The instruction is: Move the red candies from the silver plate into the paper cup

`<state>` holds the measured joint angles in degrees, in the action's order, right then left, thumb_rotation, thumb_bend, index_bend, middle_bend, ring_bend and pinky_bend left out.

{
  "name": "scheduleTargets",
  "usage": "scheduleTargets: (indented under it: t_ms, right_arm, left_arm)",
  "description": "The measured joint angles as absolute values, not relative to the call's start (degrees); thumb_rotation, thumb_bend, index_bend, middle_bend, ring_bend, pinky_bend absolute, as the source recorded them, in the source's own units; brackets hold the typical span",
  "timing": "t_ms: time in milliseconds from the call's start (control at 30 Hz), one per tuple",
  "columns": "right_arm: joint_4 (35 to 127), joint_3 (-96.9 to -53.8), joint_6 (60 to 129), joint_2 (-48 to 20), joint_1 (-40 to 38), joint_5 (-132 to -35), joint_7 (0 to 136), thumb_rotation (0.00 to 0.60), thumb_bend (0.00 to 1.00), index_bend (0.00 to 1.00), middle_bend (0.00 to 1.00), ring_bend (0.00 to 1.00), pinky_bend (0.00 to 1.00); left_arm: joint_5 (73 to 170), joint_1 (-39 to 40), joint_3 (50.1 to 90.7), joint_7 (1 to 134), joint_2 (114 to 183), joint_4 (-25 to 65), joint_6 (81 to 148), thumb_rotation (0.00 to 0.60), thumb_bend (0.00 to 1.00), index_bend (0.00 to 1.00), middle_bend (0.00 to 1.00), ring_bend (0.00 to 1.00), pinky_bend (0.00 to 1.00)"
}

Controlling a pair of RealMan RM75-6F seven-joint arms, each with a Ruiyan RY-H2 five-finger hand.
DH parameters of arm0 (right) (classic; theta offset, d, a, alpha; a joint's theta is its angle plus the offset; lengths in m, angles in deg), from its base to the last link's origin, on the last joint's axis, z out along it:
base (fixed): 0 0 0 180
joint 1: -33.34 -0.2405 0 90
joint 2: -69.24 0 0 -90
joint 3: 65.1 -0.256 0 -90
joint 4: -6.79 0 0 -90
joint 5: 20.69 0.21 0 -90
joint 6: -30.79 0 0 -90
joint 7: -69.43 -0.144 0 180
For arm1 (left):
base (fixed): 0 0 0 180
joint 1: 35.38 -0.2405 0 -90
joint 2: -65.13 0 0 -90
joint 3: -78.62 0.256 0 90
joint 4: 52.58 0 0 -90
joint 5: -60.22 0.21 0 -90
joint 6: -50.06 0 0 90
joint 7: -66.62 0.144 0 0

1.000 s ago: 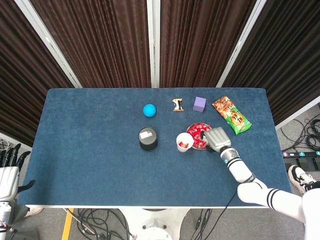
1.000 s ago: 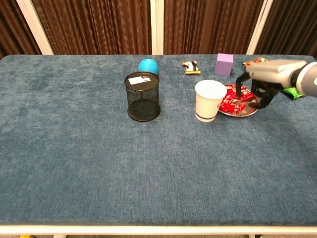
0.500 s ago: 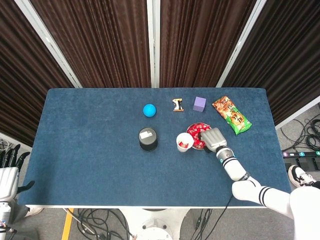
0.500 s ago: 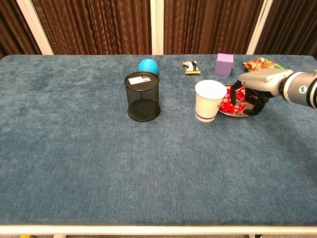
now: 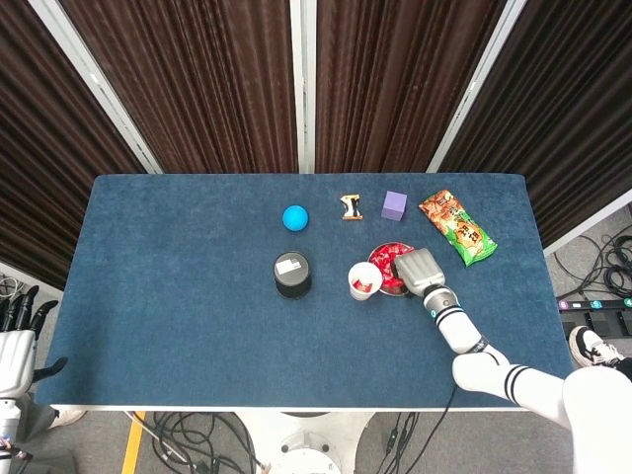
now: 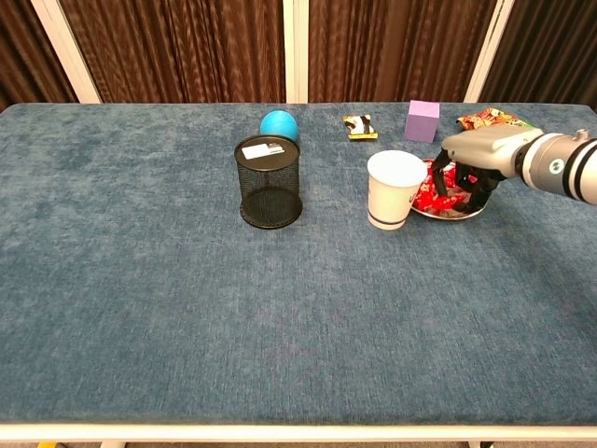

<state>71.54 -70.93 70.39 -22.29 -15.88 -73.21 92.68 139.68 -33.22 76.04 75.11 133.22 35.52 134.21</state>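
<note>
The silver plate (image 5: 379,253) (image 6: 450,215) holds a heap of red candies (image 5: 391,254) (image 6: 431,193) right of the table's middle. The white paper cup (image 5: 364,279) (image 6: 392,189) stands touching the plate's left side, with red showing inside it in the head view. My right hand (image 5: 416,269) (image 6: 476,151) hangs over the plate, its dark fingers (image 6: 465,184) curled down among the candies. Whether a candy is pinched is hidden by the hand. My left hand (image 5: 20,321) stays off the table at the lower left, fingers apart and holding nothing.
A black mesh pen cup (image 5: 292,275) (image 6: 270,182) stands left of the paper cup. Behind are a blue ball (image 5: 295,218) (image 6: 277,123), a small wrapped snack (image 5: 351,206) (image 6: 360,126), a purple cube (image 5: 394,205) (image 6: 422,120) and a snack bag (image 5: 456,228) (image 6: 490,119).
My right hand has come down a little over the candies, and its fingers have dropped into the heap. The left hand has not moved.
</note>
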Motion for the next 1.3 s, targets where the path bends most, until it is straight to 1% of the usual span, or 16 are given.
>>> scheduleTargets:
  t_ms: [133, 467, 567, 733, 833, 1033, 1100, 1233, 1300]
  right_arm:
    - [76.08, -71.61, 73.08, -18.84, -15.11, -74.32, 92.24, 0.6, 0.35, 0.64, 0.87, 0.93, 1.0]
    - [96.94, -74.23, 82.43, -4.87, -12.07, -80.19, 90.78, 0.6, 0.34, 0.63, 0.87, 0.93, 1.0]
    - [100.19, -74.71, 82.71, -2.88, -12.04, -82.54, 89.82, 0.6, 0.34, 0.61, 0.87, 0.93, 1.0]
    - [98.98, -74.6, 79.99, -5.3, -13.82, -82.32, 90.31, 0.6, 0.34, 0.57, 0.87, 0.93, 1.0]
    - [96.68, -74.42, 78.22, -7.8, -15.27, -81.22, 91.15, 0.6, 0.33, 0.54, 0.87, 0.93, 1.0]
    - [92.59, -73.97, 76.03, -11.49, -17.47, -78.4, 93.01, 0.6, 0.33, 0.51, 0.87, 0.93, 1.0]
    - [91.46, -73.85, 75.72, -12.45, -17.98, -77.63, 93.5, 0.6, 0.33, 0.47, 0.87, 0.93, 1.0]
    - [90.4, -73.69, 75.64, -13.42, -18.57, -77.03, 93.81, 0.6, 0.32, 0.35, 0.87, 0.92, 1.0]
    - [90.45, -73.68, 75.98, -13.35, -18.52, -77.1, 93.67, 0.6, 0.31, 0.32, 0.87, 0.92, 1.0]
  left_arm:
    - [139.79, -33.18, 76.02, 75.04, 133.15, 35.47, 134.2, 0.6, 0.0, 0.24, 0.09, 0.07, 0.06]
    - [140.56, -33.17, 75.96, 75.15, 132.89, 36.01, 134.87, 0.6, 0.0, 0.24, 0.09, 0.07, 0.06]
    - [140.7, -33.29, 75.96, 75.15, 132.72, 36.15, 135.19, 0.6, 0.0, 0.24, 0.09, 0.07, 0.06]
    - [140.6, -33.56, 76.03, 75.01, 132.55, 36.16, 135.38, 0.6, 0.0, 0.24, 0.09, 0.07, 0.06]
    - [140.57, -33.69, 76.09, 74.75, 132.55, 35.92, 135.41, 0.6, 0.0, 0.24, 0.09, 0.07, 0.06]
    - [140.23, -33.89, 76.09, 74.07, 132.8, 35.06, 135.3, 0.6, 0.0, 0.24, 0.09, 0.07, 0.06]
    - [140.23, -33.87, 76.05, 73.86, 132.9, 34.79, 135.24, 0.6, 0.0, 0.24, 0.09, 0.07, 0.06]
    - [140.33, -33.82, 75.96, 73.3, 133.26, 34.17, 135.22, 0.6, 0.0, 0.24, 0.09, 0.07, 0.06]
    - [140.27, -33.86, 75.92, 73.07, 133.42, 33.89, 135.24, 0.6, 0.0, 0.24, 0.09, 0.07, 0.06]
